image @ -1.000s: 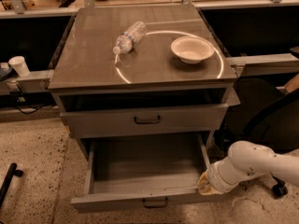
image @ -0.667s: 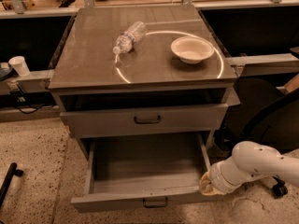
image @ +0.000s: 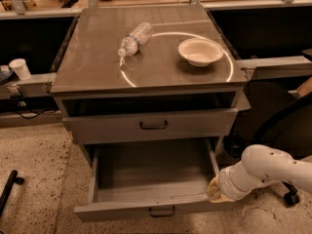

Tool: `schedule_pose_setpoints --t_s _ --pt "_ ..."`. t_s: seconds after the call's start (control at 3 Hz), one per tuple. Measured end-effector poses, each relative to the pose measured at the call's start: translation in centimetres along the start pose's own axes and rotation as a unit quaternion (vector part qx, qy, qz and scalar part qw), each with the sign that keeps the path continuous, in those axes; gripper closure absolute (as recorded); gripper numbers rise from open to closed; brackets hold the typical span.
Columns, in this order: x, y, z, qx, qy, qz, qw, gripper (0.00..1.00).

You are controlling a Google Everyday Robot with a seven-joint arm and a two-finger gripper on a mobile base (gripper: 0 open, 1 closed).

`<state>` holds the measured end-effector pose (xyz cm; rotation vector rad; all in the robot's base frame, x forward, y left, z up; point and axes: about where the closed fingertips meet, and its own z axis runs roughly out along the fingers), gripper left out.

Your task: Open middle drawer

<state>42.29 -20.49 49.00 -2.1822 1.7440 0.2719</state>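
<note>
Camera view: the middle drawer (image: 146,177) is pulled far out of the grey cabinet, its plain tray bare and its loop handle (image: 162,211) at the centre of the front. It stands as far out as a second ago. The tool (image: 214,190) sits at the drawer's right front corner, touching or just beside the side wall, in nearly the same spot as before. I cannot tell how far open it is or whether it grips anything. The white arm (image: 267,167) behind it has barely shifted. The drawer above (image: 107,128) shows only its front. On the worktop (image: 92,72) a water bottle (image: 134,38) lies on its side, well apart from a cream bowl (image: 200,51), both unmoved.
</note>
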Motion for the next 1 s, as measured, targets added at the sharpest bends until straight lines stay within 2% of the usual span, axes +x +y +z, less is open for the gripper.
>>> schedule_pose_setpoints --t_s 0.33,0.67,1.0 --pt "0.0 0.0 0.0 0.0 0.0 0.0 1.0 0.14" --pt "0.0 0.0 0.0 0.0 0.0 0.0 1.0 0.0" --pt "0.0 0.0 0.01 0.0 0.0 0.0 1.0 0.0"
